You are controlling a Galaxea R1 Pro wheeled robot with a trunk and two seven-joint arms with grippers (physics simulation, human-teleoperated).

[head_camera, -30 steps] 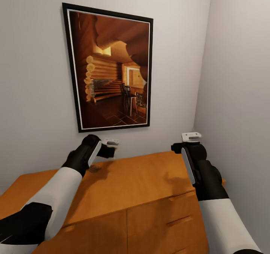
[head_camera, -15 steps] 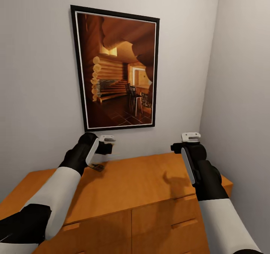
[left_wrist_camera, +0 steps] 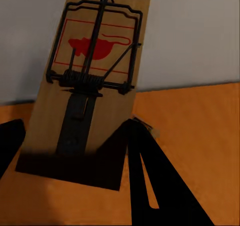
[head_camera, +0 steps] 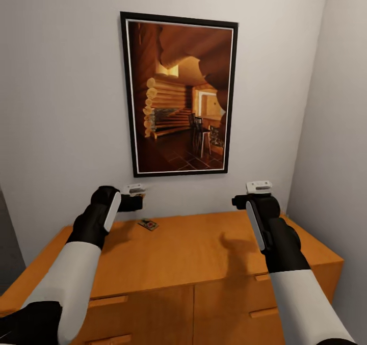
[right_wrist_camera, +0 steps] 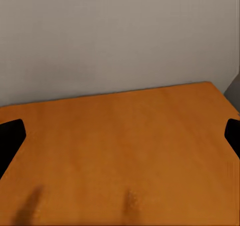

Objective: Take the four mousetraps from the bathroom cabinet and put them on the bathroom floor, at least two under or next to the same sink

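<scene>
**Q:** Pincer states first, and what has changed?

**A:** Left pincer (left_wrist_camera: 77,123) is clamped on a mousetrap (left_wrist_camera: 95,60). Both black fingers (left_wrist_camera: 150,176) press against the wooden base's long edges, and the trap is raised with its far end in front of the wall. Right pincer (right_wrist_camera: 120,136) is spread apart with nothing between its fingers, hovering over bare wood. Since a second ago the head camera has swung, so the whole scene sits further right. The left arm has drawn back, uncovering a second mousetrap (head_camera: 148,224) that its wrist was partly hiding.

**Q:** What are the room and the surface like?

**A:** A pale grey back wall (head_camera: 61,105) carries a large black-framed picture (head_camera: 179,94) of a log-cabin interior. Below it stands the orange-brown cabinet (head_camera: 204,248), with a smooth flat top and drawer fronts with bar handles (head_camera: 107,300). The second mousetrap lies flat on that top, near the back wall and just beside the left pincer.

**Q:** Where are the edges and open room?

**A:** A side wall (head_camera: 336,131) closes off the cabinet's right end. The top's middle and right lie open beneath the right arm.
</scene>
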